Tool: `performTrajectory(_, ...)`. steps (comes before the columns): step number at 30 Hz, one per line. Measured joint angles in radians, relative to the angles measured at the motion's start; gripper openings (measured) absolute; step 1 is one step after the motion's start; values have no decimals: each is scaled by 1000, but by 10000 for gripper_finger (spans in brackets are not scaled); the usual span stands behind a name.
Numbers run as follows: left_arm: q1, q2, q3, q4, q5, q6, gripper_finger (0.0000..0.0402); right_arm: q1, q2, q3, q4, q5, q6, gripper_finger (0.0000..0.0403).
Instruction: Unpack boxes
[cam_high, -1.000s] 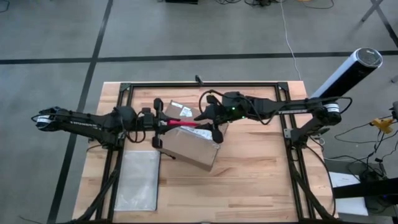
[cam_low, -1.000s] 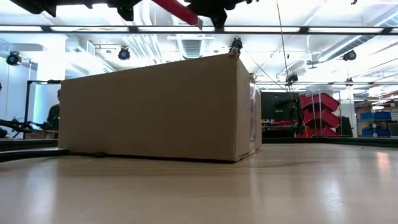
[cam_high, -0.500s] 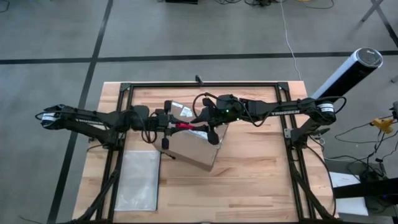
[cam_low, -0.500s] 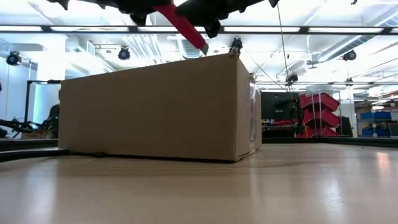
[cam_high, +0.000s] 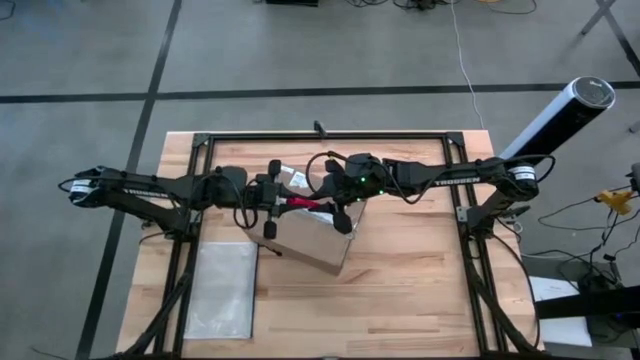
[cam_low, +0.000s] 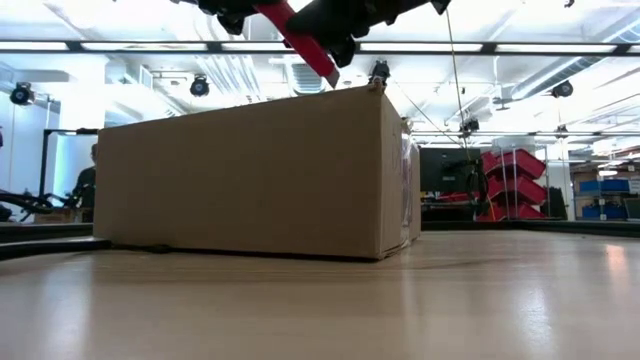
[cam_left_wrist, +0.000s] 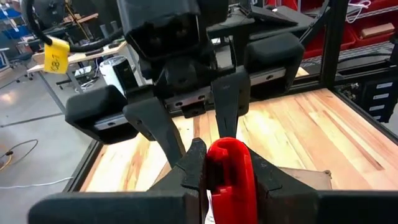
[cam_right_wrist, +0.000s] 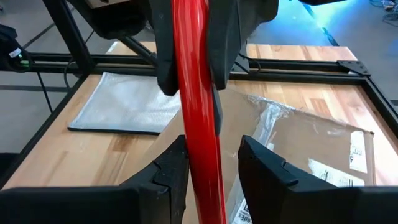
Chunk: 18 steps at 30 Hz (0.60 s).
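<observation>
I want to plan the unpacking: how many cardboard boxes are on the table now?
1. The cardboard box lies near the table's middle, under both grippers, the left of which holds a red knife above it. The zip pouch lies beside it, toward the left arm's side. Nothing suggests a hidden second box.

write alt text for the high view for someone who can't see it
Seen from above, two dark robot arms meet over a brown cardboard box on a wooden table, the left hand holding a red utility knife that the right hand reaches for. A flat grey-white pouch lies left of the box.
</observation>
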Motion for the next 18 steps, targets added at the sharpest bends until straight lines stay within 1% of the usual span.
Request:
performTrajectory(17, 1, -2, 0, 1, -1, -22, 44, 0, 0, 0, -9, -4, -78, 21)
performTrajectory(18, 1, -2, 0, 2, -1, -22, 53, 0, 0, 0, -9, -3, -81, 18)
